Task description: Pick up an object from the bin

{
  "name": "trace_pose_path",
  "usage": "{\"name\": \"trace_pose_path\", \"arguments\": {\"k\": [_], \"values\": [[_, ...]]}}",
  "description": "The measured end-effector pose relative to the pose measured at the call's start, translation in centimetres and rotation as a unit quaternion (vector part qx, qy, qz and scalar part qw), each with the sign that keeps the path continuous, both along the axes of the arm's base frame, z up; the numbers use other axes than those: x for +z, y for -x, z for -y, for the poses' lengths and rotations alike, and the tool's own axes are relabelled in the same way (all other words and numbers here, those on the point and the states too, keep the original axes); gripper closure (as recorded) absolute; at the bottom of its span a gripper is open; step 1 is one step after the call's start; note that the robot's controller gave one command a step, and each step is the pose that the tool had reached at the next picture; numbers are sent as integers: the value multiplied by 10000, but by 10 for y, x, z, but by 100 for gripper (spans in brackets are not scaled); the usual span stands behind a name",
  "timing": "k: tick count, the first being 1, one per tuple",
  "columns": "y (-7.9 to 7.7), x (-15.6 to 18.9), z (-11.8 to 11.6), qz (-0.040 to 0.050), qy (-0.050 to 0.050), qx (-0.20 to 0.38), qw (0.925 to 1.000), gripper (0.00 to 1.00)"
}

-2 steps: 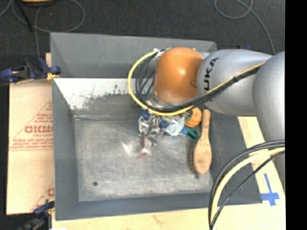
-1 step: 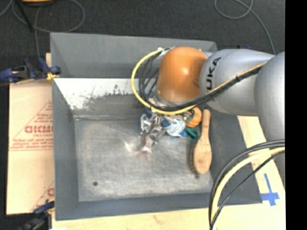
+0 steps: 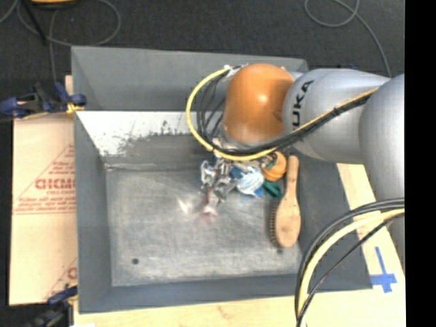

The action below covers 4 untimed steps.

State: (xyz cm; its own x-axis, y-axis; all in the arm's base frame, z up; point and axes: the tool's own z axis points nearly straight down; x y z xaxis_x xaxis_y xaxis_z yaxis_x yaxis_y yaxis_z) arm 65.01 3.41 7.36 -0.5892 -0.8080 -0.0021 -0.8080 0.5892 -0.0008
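Hanging over the bin (image 3: 136, 251), the claw (image 3: 212, 189), spread or pressed I cannot tell, may drag along the blue-white thing (image 3: 248, 181) just beside it at three o'clock.

The gripper (image 3: 213, 186) hangs near the bin's (image 3: 136, 234) back wall, beside a small heap (image 3: 253, 180) and a wooden brush (image 3: 287, 213).

wooden brush (image 3: 287, 213): 1 | small heaped things (image 3: 251, 181): about 3 (partly hidden)

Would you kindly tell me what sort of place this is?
Most likely a robotics lab: a KUKA arm reaches into a grey metal bin holding a wooden brush and a small heap of loose things.
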Motion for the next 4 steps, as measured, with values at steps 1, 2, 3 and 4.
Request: {"name": "trace_pose_path", "arguments": {"k": [1, 2, 3, 4], "values": [[-2, 0, -6, 17, 8, 85, 10000, 100], [-4, 0, -13, 48, 10, 3341, 9425, 100], [-4, 0, -12, 45, 8, 3332, 9429, 100], [2, 45, -11, -18, -5, 3362, 9418, 100]]}}
